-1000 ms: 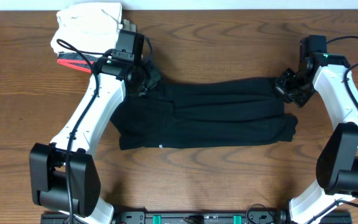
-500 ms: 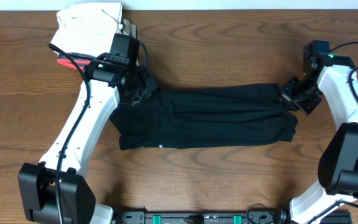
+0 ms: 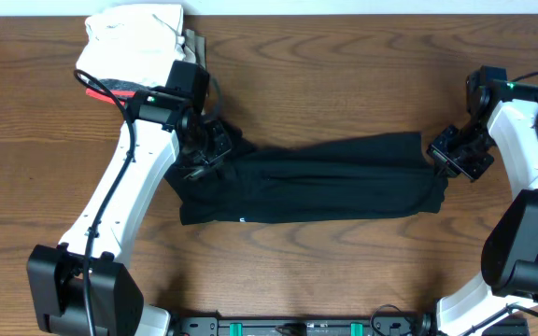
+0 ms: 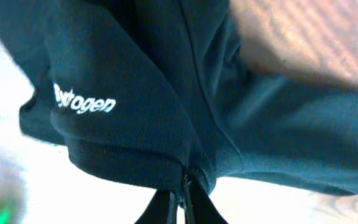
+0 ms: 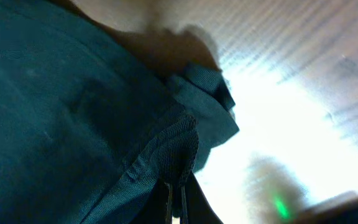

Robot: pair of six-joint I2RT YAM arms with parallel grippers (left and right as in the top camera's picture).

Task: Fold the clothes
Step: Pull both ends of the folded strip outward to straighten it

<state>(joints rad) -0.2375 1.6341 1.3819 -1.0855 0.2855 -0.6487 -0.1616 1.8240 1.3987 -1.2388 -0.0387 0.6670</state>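
You are pinching the black shirt (image 3: 325,182) at both of its ends. Your left gripper (image 3: 199,154) is sitting over the shirt's left end, just in front of the stack of folded garments (image 3: 129,42) at the far left corner of the table (image 3: 344,56). Its jaws are clamping down on a bunched fold of the black cloth. In the left wrist view, the left gripper (image 4: 180,202) is showing its two fingertips pressed almost together, with a seamed edge squeezed between them and the fabric spreading away from that pinch. The white logo (image 4: 84,101) lettering is showing on the cloth close beside the grip.

Your right gripper (image 3: 445,154) is gripping the shirt's right end in the same way. In the right wrist view, the right gripper (image 5: 176,196) is holding its fingers narrowly together on a thin edge of the knit, and a small corner of cloth is flopping off to one side of the pinch.

The shirt itself is lying as a long band across the middle of the table, between your two arms, gathered in several lengthwise layers. Its top layer is running from one grip to the other, while the lower layers are resting flat on the wood.
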